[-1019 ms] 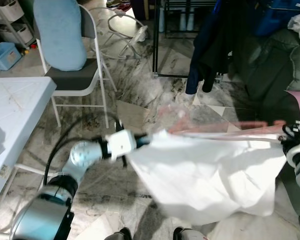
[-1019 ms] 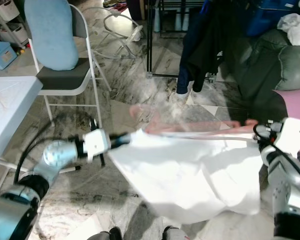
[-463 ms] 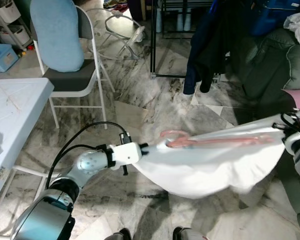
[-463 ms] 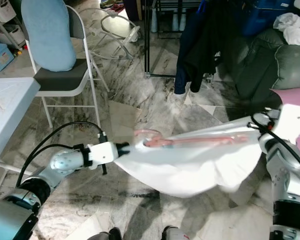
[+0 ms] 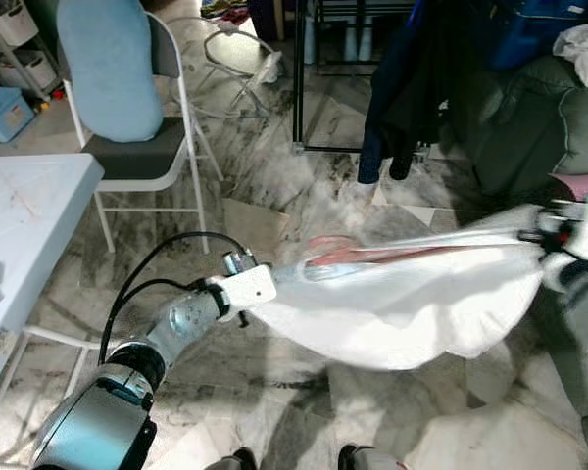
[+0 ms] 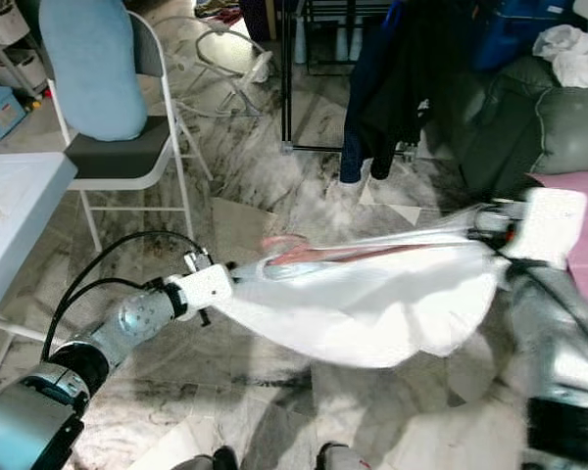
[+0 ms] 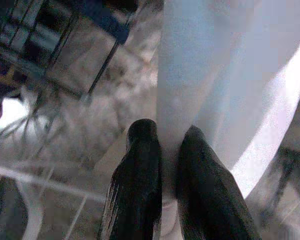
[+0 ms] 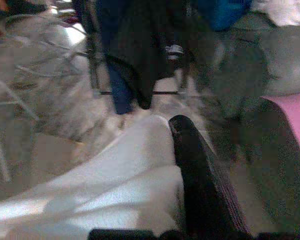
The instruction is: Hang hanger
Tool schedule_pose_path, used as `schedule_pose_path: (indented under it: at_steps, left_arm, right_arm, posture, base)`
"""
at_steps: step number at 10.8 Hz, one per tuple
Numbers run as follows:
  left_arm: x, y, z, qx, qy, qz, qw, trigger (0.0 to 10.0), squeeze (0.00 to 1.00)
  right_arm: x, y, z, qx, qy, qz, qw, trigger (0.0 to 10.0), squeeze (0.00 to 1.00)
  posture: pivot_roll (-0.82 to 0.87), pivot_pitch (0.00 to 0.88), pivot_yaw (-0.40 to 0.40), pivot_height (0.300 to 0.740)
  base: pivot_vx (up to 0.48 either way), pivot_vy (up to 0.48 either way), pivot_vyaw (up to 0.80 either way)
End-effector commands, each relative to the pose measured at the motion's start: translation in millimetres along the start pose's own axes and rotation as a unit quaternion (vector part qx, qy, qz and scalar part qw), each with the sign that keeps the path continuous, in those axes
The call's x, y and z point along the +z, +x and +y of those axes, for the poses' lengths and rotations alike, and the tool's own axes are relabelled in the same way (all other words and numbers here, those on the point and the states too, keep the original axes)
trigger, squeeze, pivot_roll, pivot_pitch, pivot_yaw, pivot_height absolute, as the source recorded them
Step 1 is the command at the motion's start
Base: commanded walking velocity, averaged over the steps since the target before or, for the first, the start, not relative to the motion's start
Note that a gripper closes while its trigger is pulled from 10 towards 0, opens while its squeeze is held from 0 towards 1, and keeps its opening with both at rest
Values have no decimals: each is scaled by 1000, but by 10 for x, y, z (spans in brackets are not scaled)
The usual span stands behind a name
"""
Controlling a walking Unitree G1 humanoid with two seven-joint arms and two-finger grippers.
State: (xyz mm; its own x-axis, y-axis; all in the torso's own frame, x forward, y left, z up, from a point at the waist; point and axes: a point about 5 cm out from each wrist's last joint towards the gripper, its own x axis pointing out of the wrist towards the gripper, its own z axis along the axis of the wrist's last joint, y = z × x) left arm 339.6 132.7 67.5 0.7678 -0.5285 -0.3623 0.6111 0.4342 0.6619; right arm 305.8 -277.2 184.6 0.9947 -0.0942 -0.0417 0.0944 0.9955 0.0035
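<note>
A white garment is stretched above the floor between my two grippers. A pink hanger lies inside it along its top edge, with the hook poking out near the left end. My left gripper is shut on the left corner of the cloth; in the left wrist view both black fingers pinch the white cloth. My right gripper holds the right end; in the right wrist view the cloth sits against a black finger.
A black clothes rack with dark clothes hanging on it stands ahead. A folding chair with a blue cushion and a white table are at the left. A dark sofa is at the right.
The garment hung loose and low a second ago; now it is pulled taut and flatter. My right gripper has risen and my left gripper has moved slightly down.
</note>
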Motion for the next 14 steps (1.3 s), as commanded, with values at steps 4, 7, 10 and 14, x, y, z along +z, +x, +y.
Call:
schedule_pose_path:
  at_steps: [4,7,10,14]
  left_arm:
    - [-304,-26,-356,48,-192,120,973,0,0]
    - [7,188,-563,13,-254,91,963,0,0]
    - [307,348,-447,31,-325,43,944,0,0]
    - [433,412,-172,93,-435,23,895,0,0]
  right_arm:
    - [27,54,642,60,9,-30,998,0,0]
    - [-242,16,1204,136,8,12,991,0,0]
    - [-597,-190,1490,229,-37,72,970,0,0]
    - [-1154,-430,1561,265,-74,159,948,0,0]
  posture:
    - [-315,154,82,740]
    - [-334,155,82,740]
    - [-339,152,85,740]
    - [-331,145,82,740]
  base:
    - [0,0,0]
    - [0,0,0]
    - [0,0,0]
    - [0,0,0]
